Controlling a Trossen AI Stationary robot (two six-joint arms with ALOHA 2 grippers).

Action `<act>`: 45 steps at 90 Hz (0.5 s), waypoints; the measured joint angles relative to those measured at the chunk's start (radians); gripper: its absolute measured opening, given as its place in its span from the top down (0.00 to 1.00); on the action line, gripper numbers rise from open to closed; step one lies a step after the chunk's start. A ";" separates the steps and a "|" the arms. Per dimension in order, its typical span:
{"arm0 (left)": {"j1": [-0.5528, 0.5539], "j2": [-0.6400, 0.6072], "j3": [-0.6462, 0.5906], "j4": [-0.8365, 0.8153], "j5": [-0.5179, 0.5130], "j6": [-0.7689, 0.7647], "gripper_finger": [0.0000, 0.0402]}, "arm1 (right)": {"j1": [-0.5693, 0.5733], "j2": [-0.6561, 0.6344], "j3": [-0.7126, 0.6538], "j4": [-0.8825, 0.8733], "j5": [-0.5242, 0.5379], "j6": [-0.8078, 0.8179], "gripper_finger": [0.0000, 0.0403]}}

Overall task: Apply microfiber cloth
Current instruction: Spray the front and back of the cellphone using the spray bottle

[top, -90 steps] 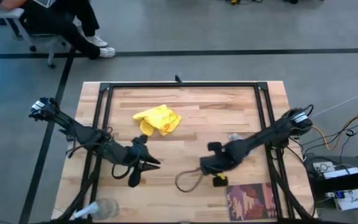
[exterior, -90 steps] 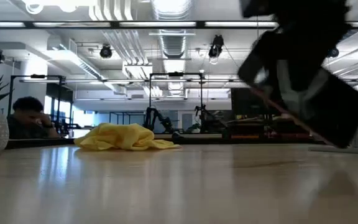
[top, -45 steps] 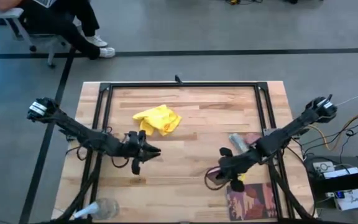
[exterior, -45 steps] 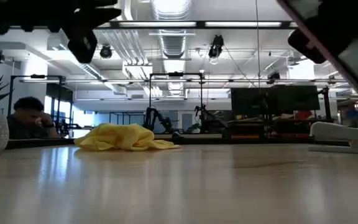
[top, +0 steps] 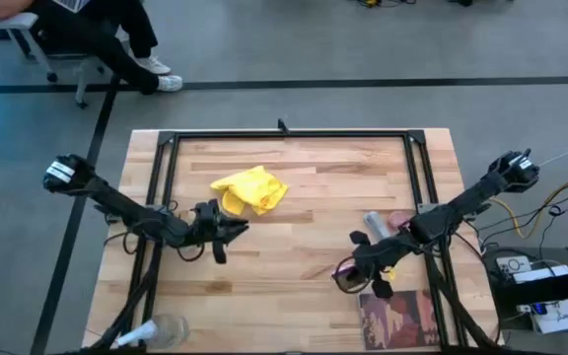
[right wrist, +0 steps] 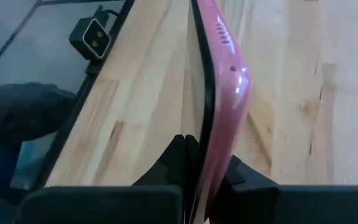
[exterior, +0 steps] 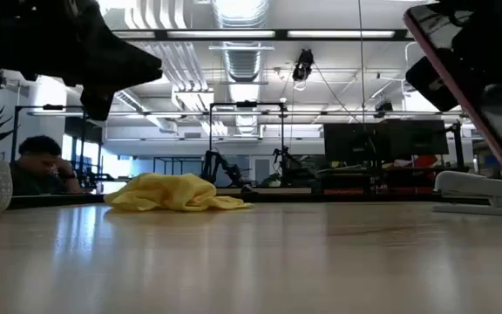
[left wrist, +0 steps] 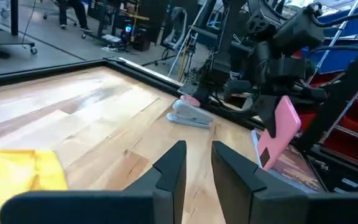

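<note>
Your left gripper [top: 233, 233] hovered just short of the microfiber cloth [top: 249, 188], which lay bunched on the table [top: 314, 168] toward its far edge, left of the middle — untouched, by the look of it. Its fingers [left wrist: 169, 168] stood slightly parted with nothing between them, in the left wrist view. Your right gripper [top: 348, 271] was near the table's near right corner, fingers clamped on a phone [right wrist: 219, 68] in a pink case, held up on edge off the wood. So I judged the task barely begun: the phone was lifted and presented, but you had yet to reach the cloth, grasp it, carry it across and wipe the phone.
</note>
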 joint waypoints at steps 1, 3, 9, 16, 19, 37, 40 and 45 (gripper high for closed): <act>0.000 0.000 0.000 0.000 0.000 0.000 0.85 | 0.000 0.000 0.000 0.000 -0.001 -0.002 0.99; 0.000 0.000 0.000 0.000 -0.001 0.000 0.85 | 0.000 0.000 0.000 0.001 -0.001 -0.009 0.99; 0.000 0.000 0.000 0.000 -0.001 0.000 0.85 | 0.000 0.000 0.000 0.002 -0.002 -0.030 0.99; 0.000 0.000 0.000 0.001 -0.002 0.000 0.85 | 0.000 0.000 -0.001 0.001 -0.004 -0.053 0.99; 0.000 0.000 0.000 0.003 -0.002 -0.002 0.85 | 0.000 0.000 -0.002 0.001 -0.005 -0.064 0.99; -0.001 -0.053 0.040 0.019 0.090 0.025 0.85 | -0.005 0.000 -0.002 0.002 -0.002 -0.134 0.99; -0.003 -0.070 0.066 -0.034 0.101 0.027 0.85 | -0.009 0.000 -0.002 0.002 0.001 -0.140 0.99; -0.005 -0.097 0.129 -0.187 0.109 0.028 0.85 | -0.015 0.001 -0.002 0.004 0.006 -0.150 0.99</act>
